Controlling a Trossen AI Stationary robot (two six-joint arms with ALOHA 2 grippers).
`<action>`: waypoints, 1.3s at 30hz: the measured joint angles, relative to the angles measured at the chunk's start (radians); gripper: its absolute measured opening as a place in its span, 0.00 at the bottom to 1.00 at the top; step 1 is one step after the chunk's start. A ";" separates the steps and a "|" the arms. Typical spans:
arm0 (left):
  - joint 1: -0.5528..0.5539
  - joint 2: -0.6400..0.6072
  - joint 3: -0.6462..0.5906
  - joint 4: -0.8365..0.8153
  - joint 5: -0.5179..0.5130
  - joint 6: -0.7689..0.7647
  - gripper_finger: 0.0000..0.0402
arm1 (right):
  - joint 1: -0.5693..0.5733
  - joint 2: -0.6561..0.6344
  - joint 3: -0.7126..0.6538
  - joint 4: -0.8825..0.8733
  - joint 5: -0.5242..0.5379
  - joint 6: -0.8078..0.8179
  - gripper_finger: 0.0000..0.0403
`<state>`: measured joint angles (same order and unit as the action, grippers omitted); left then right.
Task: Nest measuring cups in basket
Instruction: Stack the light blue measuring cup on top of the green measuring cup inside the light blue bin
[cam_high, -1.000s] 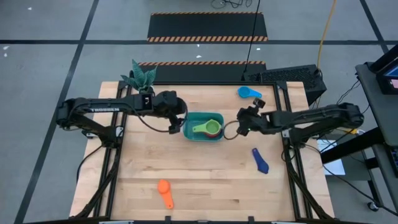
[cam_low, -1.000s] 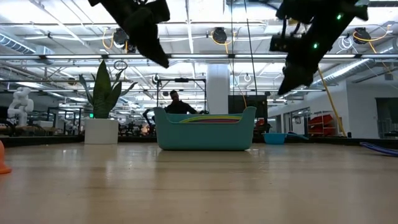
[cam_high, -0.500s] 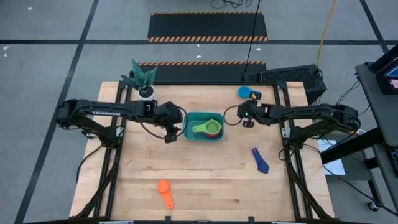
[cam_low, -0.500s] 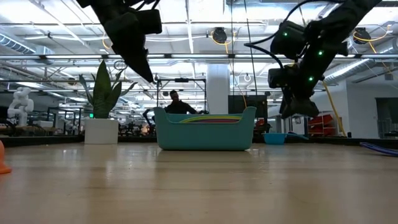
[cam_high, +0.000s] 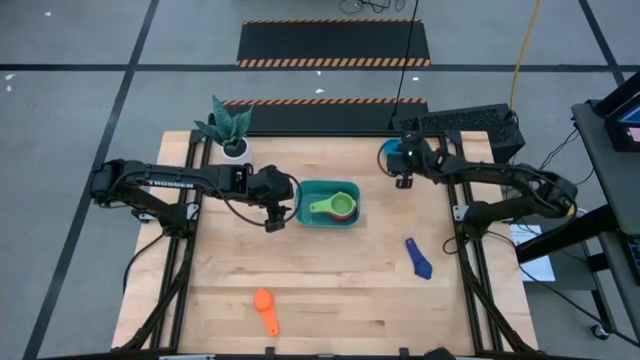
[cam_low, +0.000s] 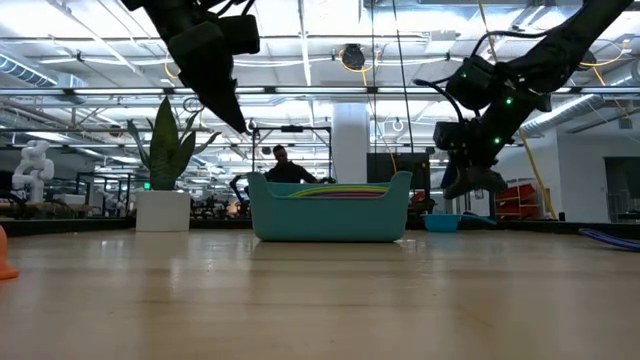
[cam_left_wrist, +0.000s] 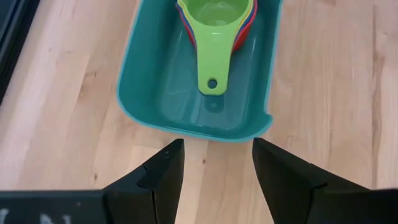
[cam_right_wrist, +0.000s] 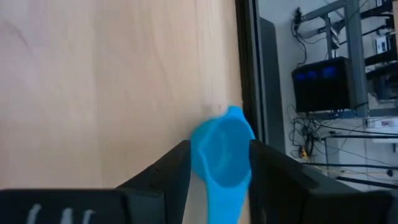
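Note:
The teal basket (cam_high: 330, 203) stands mid-table and holds nested measuring cups, a green one (cam_left_wrist: 214, 37) on top. My left gripper (cam_left_wrist: 216, 146) hangs open above the table at the basket's left end (cam_high: 273, 220). A light blue cup (cam_right_wrist: 221, 152) lies near the table's far right edge. My right gripper (cam_right_wrist: 219, 149) is open over it, a finger on either side, and in the low view it (cam_low: 465, 182) hangs above the cup (cam_low: 440, 222). A dark blue cup (cam_high: 418, 257) and an orange cup (cam_high: 265, 310) lie on the table.
A white pot with a green plant (cam_high: 228, 130) stands at the far left corner. The table's far edge (cam_right_wrist: 239, 74) runs close beside the light blue cup. A person (cam_low: 285, 165) shows in the room beyond the basket.
My right gripper has swung from the basket's right end toward the table's far right corner, sinking and rolling, and now hangs over the light blue cup. My left gripper has sunk a little toward the near edge beside the basket's left end, then kept still.

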<state>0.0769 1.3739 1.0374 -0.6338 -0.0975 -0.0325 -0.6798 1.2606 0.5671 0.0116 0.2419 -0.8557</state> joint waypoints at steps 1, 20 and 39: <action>0.000 0.000 0.000 0.000 0.000 0.006 0.48 | -0.022 0.000 0.000 0.000 -0.013 -0.023 0.39; 0.003 0.000 0.000 0.102 -0.003 0.104 0.48 | -0.119 0.229 0.095 -0.035 -0.005 -0.101 0.39; 0.003 0.000 0.000 0.161 -0.003 0.192 0.48 | -0.112 0.246 0.106 -0.053 -0.034 -0.092 0.20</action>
<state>0.0799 1.3739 1.0378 -0.4731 -0.1009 0.1597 -0.7921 1.5063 0.6727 -0.0418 0.2079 -0.9482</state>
